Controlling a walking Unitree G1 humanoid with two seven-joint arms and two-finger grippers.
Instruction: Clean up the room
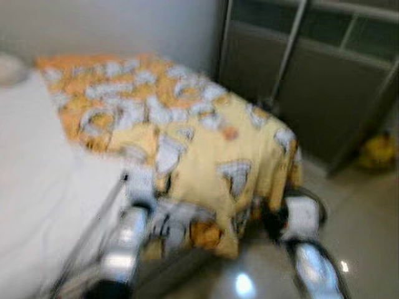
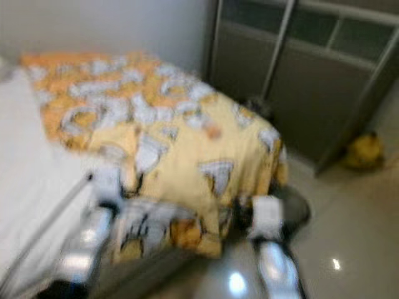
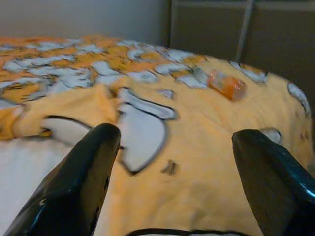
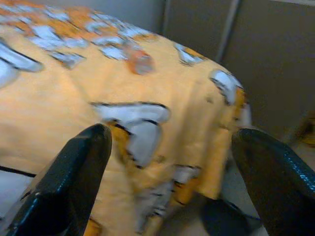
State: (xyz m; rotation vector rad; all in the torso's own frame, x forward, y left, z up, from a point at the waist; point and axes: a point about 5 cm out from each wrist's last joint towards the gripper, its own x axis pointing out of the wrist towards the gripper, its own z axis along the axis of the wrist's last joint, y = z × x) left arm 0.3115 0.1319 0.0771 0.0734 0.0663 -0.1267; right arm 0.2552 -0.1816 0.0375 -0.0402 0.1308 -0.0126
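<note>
On the yellow patterned blanket (image 3: 162,147) covering the bed (image 1: 37,187), a small orange bottle (image 3: 227,85) lies well beyond the left claw (image 3: 170,142) and right claw (image 4: 170,142), both spread wide and empty, so a blurred walking approach could misjudge reach and roll it off the far edge

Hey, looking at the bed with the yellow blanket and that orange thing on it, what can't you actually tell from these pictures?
- The small orange object on the yellow blanket: too blurred in the eye views to identify, but the left wrist view shows a bottle.
- The yellow thing on the floor by the cabinet: blurred in the eye views, unidentifiable.
- The dark object on the floor by the bed corner: partly hidden by the blanket's edge and the frame's edge.
- Left gripper and right gripper: open, holding nothing.
</note>
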